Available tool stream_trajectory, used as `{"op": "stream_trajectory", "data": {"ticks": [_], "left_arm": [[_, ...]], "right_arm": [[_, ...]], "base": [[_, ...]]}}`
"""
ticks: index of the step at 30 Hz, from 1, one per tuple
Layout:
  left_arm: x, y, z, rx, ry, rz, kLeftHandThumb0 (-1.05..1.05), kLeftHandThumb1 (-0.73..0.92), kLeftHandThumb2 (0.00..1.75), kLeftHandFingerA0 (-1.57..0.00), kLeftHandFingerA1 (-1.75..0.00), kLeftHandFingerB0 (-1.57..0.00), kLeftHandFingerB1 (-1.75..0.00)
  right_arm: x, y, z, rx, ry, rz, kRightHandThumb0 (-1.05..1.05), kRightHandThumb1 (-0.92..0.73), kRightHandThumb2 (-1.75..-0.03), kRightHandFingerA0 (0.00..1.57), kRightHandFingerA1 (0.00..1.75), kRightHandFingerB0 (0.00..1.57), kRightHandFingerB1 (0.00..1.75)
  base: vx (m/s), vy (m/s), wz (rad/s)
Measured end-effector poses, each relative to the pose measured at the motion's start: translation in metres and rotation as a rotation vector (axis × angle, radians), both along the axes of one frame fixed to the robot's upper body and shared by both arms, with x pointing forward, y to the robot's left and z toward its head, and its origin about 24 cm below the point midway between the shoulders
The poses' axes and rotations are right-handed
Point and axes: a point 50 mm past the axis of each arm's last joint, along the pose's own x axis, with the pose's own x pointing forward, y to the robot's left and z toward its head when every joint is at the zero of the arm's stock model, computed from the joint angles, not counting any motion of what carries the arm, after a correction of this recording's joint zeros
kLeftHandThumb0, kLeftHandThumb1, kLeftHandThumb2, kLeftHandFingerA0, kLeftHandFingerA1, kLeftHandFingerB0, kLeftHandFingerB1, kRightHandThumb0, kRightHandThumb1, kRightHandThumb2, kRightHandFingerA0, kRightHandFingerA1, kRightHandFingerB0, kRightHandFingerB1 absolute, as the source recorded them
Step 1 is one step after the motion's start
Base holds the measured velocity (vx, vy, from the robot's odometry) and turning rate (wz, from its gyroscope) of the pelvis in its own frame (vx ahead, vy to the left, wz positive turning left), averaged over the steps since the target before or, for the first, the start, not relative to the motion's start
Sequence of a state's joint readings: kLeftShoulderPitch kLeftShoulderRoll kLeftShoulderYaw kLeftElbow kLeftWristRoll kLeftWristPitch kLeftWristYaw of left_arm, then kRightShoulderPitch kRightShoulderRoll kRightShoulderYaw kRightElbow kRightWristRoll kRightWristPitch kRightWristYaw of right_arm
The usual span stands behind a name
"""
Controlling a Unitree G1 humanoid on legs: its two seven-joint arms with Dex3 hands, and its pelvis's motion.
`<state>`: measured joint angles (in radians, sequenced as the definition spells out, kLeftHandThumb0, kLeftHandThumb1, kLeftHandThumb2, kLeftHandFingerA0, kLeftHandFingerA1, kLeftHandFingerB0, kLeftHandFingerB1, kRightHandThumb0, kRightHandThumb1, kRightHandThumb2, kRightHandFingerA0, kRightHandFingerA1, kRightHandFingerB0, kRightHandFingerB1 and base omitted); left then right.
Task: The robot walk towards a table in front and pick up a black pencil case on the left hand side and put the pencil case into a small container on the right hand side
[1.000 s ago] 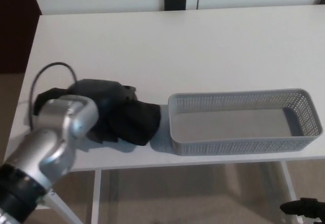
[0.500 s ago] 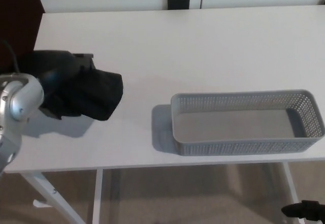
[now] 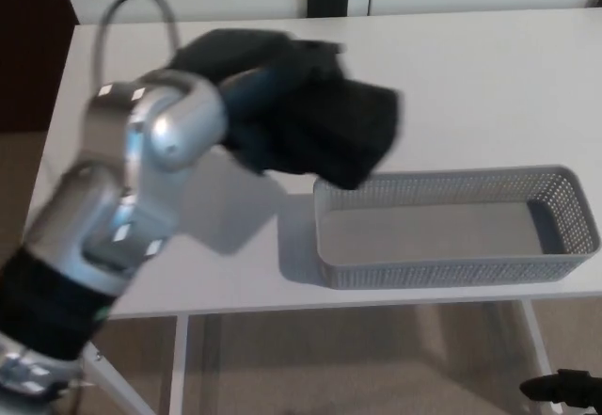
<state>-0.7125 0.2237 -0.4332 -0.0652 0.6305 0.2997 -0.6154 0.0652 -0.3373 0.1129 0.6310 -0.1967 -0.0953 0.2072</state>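
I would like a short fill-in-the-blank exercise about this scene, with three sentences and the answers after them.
1. The left hand holds a pencil case whose colour is ____.
2. The grey basket on the white table has ____ inside it.
3. The pencil case is above the basket's ____ end, not yet inside it.

Missing words: black; nothing; left
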Motion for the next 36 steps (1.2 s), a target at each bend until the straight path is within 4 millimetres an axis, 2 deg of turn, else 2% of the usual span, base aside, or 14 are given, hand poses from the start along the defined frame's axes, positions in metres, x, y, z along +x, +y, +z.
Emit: {"op": "stream_trajectory", "data": {"ticks": [2,3,4,5,6,7,10,11,15,18,21,25,34,36], "left_arm": [[-0.002,-0.017,0.006,-0.051,0.028,-0.039,-0.27,0.83,0.63,-0.7,-0.92,-0.73,-0.64],[-0.004,-0.024,0.009,-0.069,0.039,-0.054,-0.25,0.81,0.69,-0.73,-1.16,-0.66,-0.86],[-0.005,-0.032,0.011,-0.092,0.054,-0.072,-0.21,0.8,0.7,-0.69,-1.38,-0.65,-1.16],[-0.006,-0.038,0.013,-0.107,0.063,-0.082,-0.21,0.8,0.7,-0.69,-1.38,-0.65,-1.16],[-0.007,-0.043,0.015,-0.123,0.074,-0.091,-0.18,0.8,0.72,-0.71,-1.51,-0.64,-1.33],[-0.008,-0.048,0.016,-0.136,0.083,-0.097,-0.17,0.7,0.78,-0.73,-1.51,-0.65,-1.35],[-0.01,-0.065,0.019,-0.193,0.142,-0.123,-0.19,0.66,0.85,-0.77,-1.52,-0.71,-1.34],[-0.011,-0.07,0.018,-0.209,0.163,-0.129,-0.21,0.64,0.91,-0.84,-1.53,-0.75,-1.27],[-0.013,-0.086,0.014,-0.264,0.254,-0.136,-0.16,0.62,0.94,-0.84,-1.44,-0.76,-1.21],[-0.013,-0.098,0.004,-0.29,0.349,-0.123,-0.17,0.6,0.96,-0.86,-1.46,-0.76,-1.21],[-0.008,-0.098,-0.01,-0.283,0.427,-0.07,-0.19,0.63,0.89,-0.82,-1.55,-0.69,-1.31],[0.0,-0.096,-0.031,-0.26,0.515,0.006,-0.13,0.63,0.94,-0.82,-1.6,-0.67,-1.37],[0.009,-0.094,-0.05,-0.257,0.587,0.09,-0.18,0.61,0.92,-0.84,-1.52,-0.72,-1.25],[0.01,-0.095,-0.051,-0.257,0.585,0.1,-0.2,0.68,0.8,-0.84,-1.5,-0.68,-1.18]], "right_arm": [[0.0,0.0,0.0,-0.001,0.002,-0.001,-0.36,-0.65,-0.6,0.65,0.43,0.51,0.39],[0.0,0.0,0.0,0.0,0.001,-0.001,-0.35,-0.66,-0.59,0.67,0.43,0.53,0.39],[0.0,0.0,0.0,0.0,0.001,-0.001,-0.37,-0.66,-0.59,0.68,0.43,0.52,0.39],[0.0,0.0,0.0,0.0,0.001,-0.001,-0.37,-0.66,-0.59,0.68,0.43,0.52,0.39],[0.0,0.0,0.0,0.0,0.001,-0.001,-0.37,-0.67,-0.59,0.67,0.43,0.53,0.39],[0.0,0.0,0.0,0.0,0.001,-0.001,-0.35,-0.66,-0.6,0.66,0.43,0.52,0.39],[0.0,0.001,0.0,0.0,-0.001,0.002,-0.35,-0.67,-0.6,0.66,0.43,0.52,0.39],[0.0,0.001,0.0,0.001,-0.002,0.003,-0.36,-0.66,-0.59,0.67,0.42,0.52,0.38],[0.001,0.002,0.001,0.001,-0.005,0.009,-0.34,-0.66,-0.59,0.66,0.42,0.53,0.38],[0.002,0.003,0.001,0.001,-0.004,0.012,-0.35,-0.66,-0.6,0.65,0.42,0.53,0.39],[0.002,0.004,0.001,-0.001,0.001,0.016,-0.35,-0.67,-0.59,0.66,0.42,0.53,0.39],[0.002,0.005,0.001,-0.005,0.004,0.024,-0.35,-0.66,-0.59,0.65,0.42,0.53,0.39],[0.009,0.009,0.003,-0.019,0.005,0.046,-0.37,-0.66,-0.58,0.68,0.43,0.53,0.38],[0.011,0.01,0.003,-0.024,0.005,0.051,-0.37,-0.65,-0.58,0.68,0.43,0.53,0.38]], "base": [[0.0,0.0,0.0],[0.0,0.0,0.0],[0.0,0.0,0.0],[0.0,0.0,0.0],[0.0,0.0,0.0],[0.0,0.0,0.0],[0.0,0.0,0.0],[0.0,0.0,0.0],[0.0,0.0,0.0],[0.0,0.0,0.0],[0.0,0.0,0.0],[0.0,0.0,0.0],[0.0,0.0,0.0],[0.0,0.0,0.0]]}}
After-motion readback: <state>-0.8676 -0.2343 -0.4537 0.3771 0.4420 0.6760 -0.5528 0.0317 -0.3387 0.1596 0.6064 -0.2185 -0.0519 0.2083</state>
